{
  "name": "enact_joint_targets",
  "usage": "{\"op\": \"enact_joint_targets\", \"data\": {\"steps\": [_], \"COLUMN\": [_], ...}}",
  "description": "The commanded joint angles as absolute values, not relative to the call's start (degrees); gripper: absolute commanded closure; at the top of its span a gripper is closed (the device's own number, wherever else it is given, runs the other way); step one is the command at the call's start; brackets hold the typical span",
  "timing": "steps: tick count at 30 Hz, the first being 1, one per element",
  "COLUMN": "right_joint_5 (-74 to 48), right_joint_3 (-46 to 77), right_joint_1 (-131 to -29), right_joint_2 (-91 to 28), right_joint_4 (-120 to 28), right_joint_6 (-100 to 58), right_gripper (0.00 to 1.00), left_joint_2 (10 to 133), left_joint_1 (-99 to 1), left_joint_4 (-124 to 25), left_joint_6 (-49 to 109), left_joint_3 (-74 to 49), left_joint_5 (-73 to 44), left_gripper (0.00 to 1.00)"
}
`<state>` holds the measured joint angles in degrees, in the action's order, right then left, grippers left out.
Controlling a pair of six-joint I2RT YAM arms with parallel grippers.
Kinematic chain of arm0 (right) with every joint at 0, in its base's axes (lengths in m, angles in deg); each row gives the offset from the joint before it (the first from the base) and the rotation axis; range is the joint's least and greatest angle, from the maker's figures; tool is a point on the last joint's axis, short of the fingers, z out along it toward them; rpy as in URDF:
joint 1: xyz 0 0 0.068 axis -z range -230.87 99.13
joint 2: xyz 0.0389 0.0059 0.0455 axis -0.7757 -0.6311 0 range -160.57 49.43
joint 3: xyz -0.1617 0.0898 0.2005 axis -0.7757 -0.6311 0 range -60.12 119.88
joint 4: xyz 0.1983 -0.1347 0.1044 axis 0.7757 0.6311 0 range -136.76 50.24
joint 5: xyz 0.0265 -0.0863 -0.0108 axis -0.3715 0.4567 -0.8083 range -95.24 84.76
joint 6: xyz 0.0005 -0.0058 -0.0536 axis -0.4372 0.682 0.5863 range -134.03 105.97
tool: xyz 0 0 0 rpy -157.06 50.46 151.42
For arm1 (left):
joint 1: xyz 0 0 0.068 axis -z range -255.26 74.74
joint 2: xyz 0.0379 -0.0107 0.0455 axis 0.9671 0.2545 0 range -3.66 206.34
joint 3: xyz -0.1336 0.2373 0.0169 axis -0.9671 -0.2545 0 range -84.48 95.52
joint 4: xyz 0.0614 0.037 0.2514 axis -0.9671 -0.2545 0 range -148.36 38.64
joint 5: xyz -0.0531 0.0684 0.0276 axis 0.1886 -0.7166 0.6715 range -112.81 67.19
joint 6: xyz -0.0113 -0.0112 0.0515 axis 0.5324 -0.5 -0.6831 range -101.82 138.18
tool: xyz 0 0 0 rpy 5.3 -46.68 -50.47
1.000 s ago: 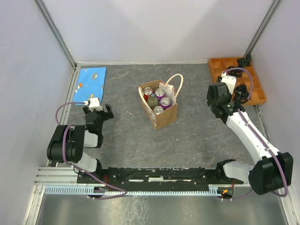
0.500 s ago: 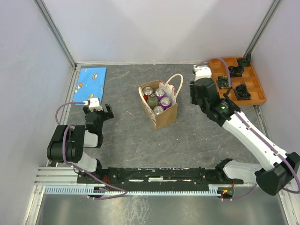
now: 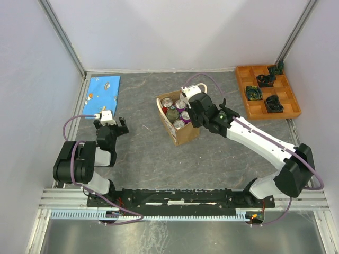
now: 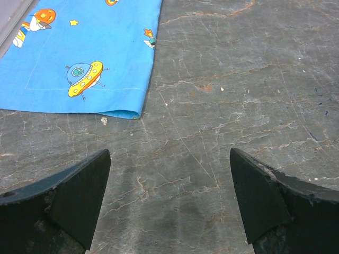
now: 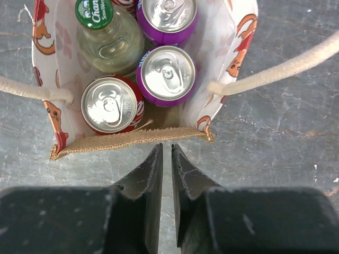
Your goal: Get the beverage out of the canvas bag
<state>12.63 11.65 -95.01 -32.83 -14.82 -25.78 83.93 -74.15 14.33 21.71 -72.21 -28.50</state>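
Note:
The canvas bag (image 3: 186,133) stands upright mid-table with its cream handles (image 5: 286,69) flopped outward. Several beverages stand inside it: a red can (image 5: 111,105), a purple can (image 5: 167,74), another purple can (image 5: 167,13) behind it, and a green-capped bottle (image 5: 108,37). My right gripper (image 5: 166,148) hovers just outside the bag's right wall, above its burlap rim (image 5: 127,140). Its jaws are shut with only a sliver between them and nothing in it. In the top view the right gripper (image 3: 193,112) overlaps the bag's right edge. My left gripper (image 4: 169,153) stands open over bare table, far left of the bag.
A blue cartoon-print cloth (image 3: 103,89) lies at the back left, and its corner (image 4: 79,53) shows ahead of the left fingers. An orange compartment tray (image 3: 254,109) holding dark objects (image 3: 254,93) sits at the back right. Walls enclose the table on three sides.
The right arm swung left from the orange tray to the bag's right side, and its gripper went from open to shut. The left arm, bag and cans have not moved.

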Motion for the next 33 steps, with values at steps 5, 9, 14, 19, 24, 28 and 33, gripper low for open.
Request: {"op": "enact_joint_targets", "data": {"steps": [5,9,14,19,24,28,33], "right_joint_5": [10.3,11.3,11.1,10.0,6.2,6.4,8.6], "right_joint_3": [13.4,15.9,18.4,20.5,21.7,20.5,16.6], "right_joint_1": [-95.5,-95.4,-95.5,-95.4,-95.5,-95.7,-95.8], "right_joint_2": [-35.5,-36.5,-38.3,-43.4,-46.7,-45.3,-41.6], "right_joint_4": [-17.2,-18.7,-20.2,-18.3,-12.4,-6.3,-2.9], "right_joint_6": [-26.8,-26.6,-26.5,-26.4,-26.3,-26.8,-27.8], "right_gripper": [0.79,0.79,0.78,0.74,0.68,0.67,0.52], "left_joint_2": [83.4,83.4,83.4,83.4,83.4,83.4,83.4], "left_joint_1": [-73.9,-73.9,-73.9,-73.9,-73.9,-73.9,-73.9], "left_joint_4": [16.3,16.2,16.3,16.2,16.3,16.3,16.3], "left_joint_6": [19.2,19.2,19.2,19.2,19.2,19.2,19.2], "left_joint_3": [-71.1,-71.1,-71.1,-71.1,-71.1,-71.1,-71.1], "left_joint_5": [-29.2,-29.2,-29.2,-29.2,-29.2,-29.2,-29.2], "left_gripper": [0.01,0.01,0.01,0.01,0.01,0.01,0.01]}}
